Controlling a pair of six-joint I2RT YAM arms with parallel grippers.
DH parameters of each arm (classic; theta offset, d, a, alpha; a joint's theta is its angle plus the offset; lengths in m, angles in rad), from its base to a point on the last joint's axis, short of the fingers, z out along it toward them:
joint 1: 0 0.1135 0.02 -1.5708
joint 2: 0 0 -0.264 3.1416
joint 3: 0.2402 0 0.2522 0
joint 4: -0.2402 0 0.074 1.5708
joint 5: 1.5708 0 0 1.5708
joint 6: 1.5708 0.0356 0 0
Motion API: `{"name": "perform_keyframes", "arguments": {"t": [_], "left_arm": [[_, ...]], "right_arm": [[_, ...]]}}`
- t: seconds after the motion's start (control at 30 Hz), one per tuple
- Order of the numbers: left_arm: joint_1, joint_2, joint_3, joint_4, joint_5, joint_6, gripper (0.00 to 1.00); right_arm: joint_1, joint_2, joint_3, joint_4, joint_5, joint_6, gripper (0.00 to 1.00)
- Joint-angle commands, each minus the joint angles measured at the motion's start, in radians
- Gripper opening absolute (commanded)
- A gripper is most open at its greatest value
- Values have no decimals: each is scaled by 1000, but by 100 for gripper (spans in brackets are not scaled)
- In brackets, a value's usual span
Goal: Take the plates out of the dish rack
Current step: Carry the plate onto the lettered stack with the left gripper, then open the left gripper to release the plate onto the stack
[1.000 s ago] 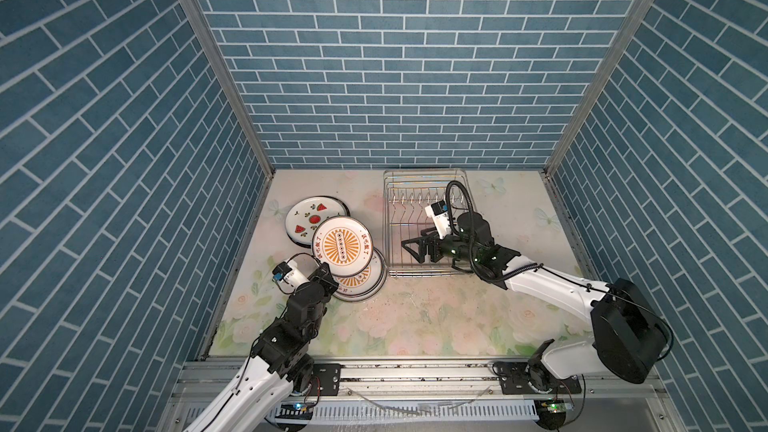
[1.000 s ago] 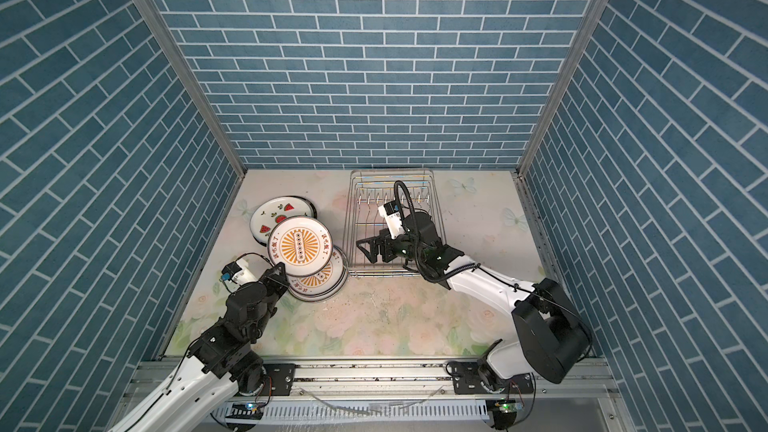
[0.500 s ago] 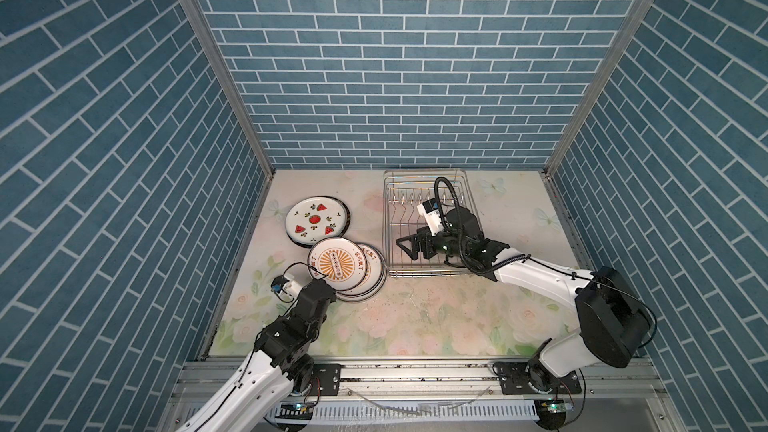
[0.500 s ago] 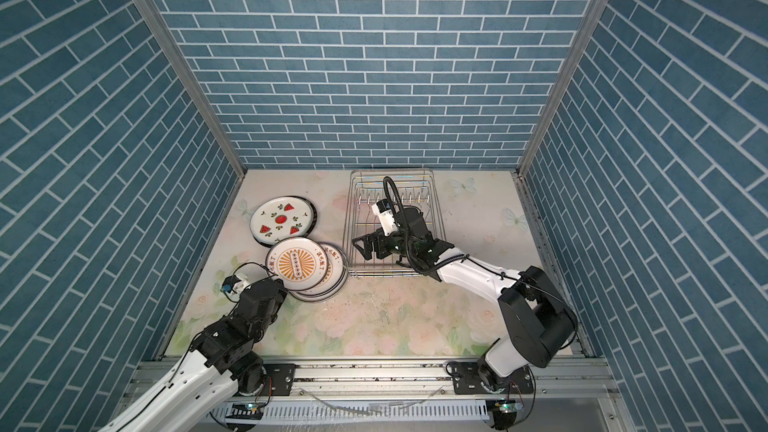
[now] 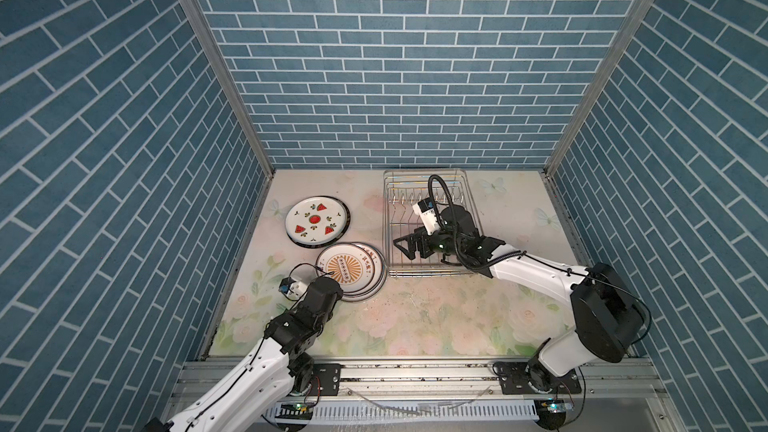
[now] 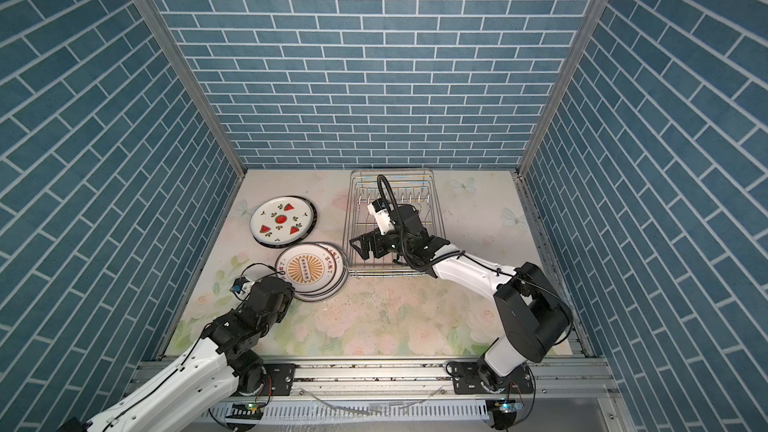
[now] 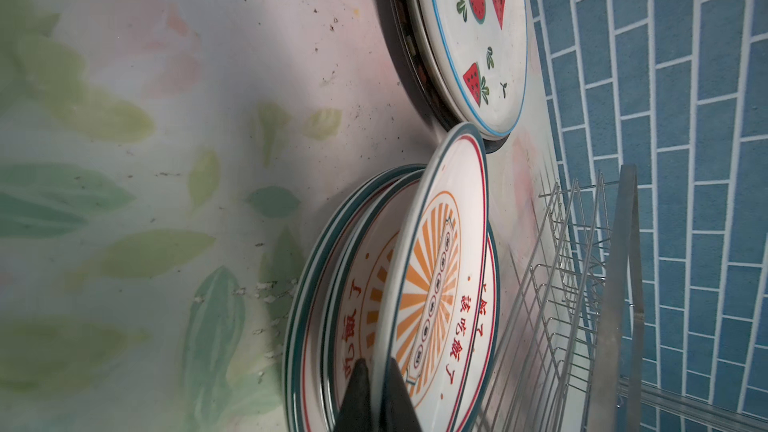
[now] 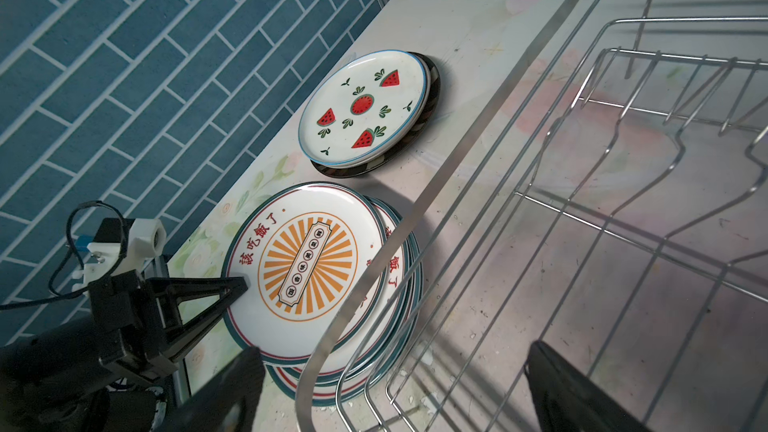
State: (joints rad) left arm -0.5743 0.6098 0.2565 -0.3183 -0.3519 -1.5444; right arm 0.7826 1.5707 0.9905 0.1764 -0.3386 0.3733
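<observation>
White orange-sunburst plate (image 8: 307, 268) w/ teal-red rim, red lettering, in left claw (image 7: 376, 367).

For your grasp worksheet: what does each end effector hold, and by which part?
Left end effector: sunburst plate, by its rim. Right end effector: nothing.

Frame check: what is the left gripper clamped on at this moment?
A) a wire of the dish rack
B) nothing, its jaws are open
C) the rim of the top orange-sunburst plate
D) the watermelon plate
C: the left gripper pinches the rim of the orange-sunburst plate, which is tilted above the stack of plates.
</observation>
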Motion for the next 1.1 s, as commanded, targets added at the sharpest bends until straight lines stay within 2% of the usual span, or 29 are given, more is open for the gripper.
{"name": "perform_keyframes", "arguments": {"t": [0.0, 0.37, 0.43, 0.9, 1.07], "left_arm": [[4, 7, -17, 70, 23, -30, 7], [4, 72, -42, 129, 41, -43, 21], [4, 74, -43, 125, 38, -49, 22], [4, 68, -43, 96, 12, -62, 46], [4, 62, -37, 73, -7, -62, 49]], "right_arm": [[33, 11, 46, -38, -51, -86, 99], [144, 50, 120, -155, 113, -222, 98], [153, 55, 126, -158, 121, -226, 98], [181, 75, 152, -166, 156, -237, 97], [187, 81, 156, -166, 165, -238, 97]]}}
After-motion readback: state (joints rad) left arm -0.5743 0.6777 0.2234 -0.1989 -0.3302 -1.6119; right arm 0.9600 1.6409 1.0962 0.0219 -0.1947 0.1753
